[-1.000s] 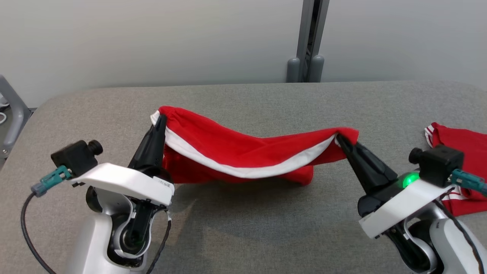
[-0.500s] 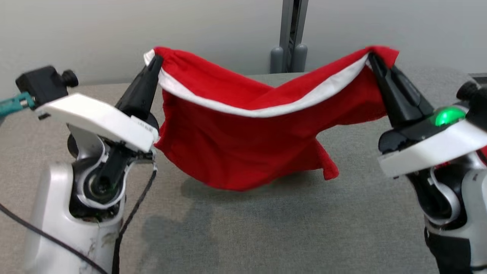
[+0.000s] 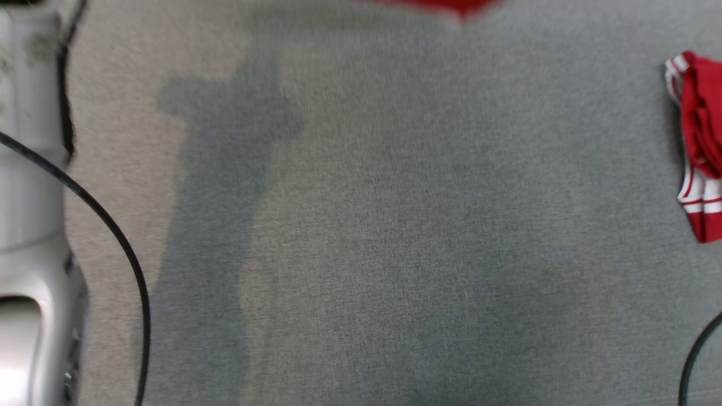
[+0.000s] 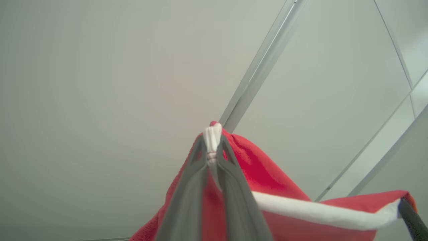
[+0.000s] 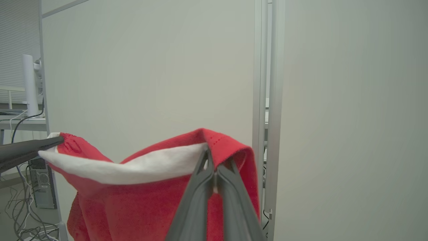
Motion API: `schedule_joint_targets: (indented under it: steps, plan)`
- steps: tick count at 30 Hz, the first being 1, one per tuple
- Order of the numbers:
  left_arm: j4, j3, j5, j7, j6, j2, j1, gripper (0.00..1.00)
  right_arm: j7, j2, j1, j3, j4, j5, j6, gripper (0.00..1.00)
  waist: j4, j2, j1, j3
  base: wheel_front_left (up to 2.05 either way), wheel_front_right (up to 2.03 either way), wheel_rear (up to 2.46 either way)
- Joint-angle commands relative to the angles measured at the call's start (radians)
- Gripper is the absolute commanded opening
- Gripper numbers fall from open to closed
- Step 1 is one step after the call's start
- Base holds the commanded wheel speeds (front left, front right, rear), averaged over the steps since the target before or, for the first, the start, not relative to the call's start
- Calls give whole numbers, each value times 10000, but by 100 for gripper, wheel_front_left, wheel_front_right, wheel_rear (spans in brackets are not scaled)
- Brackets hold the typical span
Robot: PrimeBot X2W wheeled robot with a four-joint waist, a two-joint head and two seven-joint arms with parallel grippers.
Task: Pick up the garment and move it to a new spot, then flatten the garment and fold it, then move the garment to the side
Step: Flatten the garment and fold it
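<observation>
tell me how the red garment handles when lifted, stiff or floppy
Likely floppy: the garment sags between the left claw and right claw. Probably light, as two pinched corners carry it. It could swing when moved.

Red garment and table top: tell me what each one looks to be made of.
The garment: soft, matte cloth, probably a fleecy or terry knit; its surface looks fuzzy and it drapes in loose folds. Its white band looks like the same cloth. The table top: matte grey woven fabric or felt covering, going by the fine speckled texture; blur hides the weave.
</observation>
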Motion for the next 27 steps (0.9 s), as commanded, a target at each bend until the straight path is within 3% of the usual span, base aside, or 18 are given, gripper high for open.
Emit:
schedule_joint_targets:
  steps: [1,7,12,19,27]
  plan:
    - [342,-59,332,-518,-226,95,-419,0,-400,73,-394,-139,441,-202,-5,0,-302,0,0,969,0,0,0]
    - [2575,-202,829,-2573,-1325,-14,-1367,0,-2035,734,-1379,124,2563,-343,-5,0,-456,0,0,1414,0,0,0]
    - [4241,-921,1552,-3620,-2164,126,-786,0,-2658,1030,-845,1049,4152,153,-5,0,-437,0,0,1659,0,0,0]
    - [6004,-1701,2050,-4441,-2712,68,241,0,-3099,900,47,2504,5646,1095,-5,0,-142,0,0,1588,0,0,0]
    - [7476,-2866,2755,-4616,-2966,224,1479,0,-3094,567,1129,3979,6644,2194,-5,0,134,0,0,857,0,0,0]
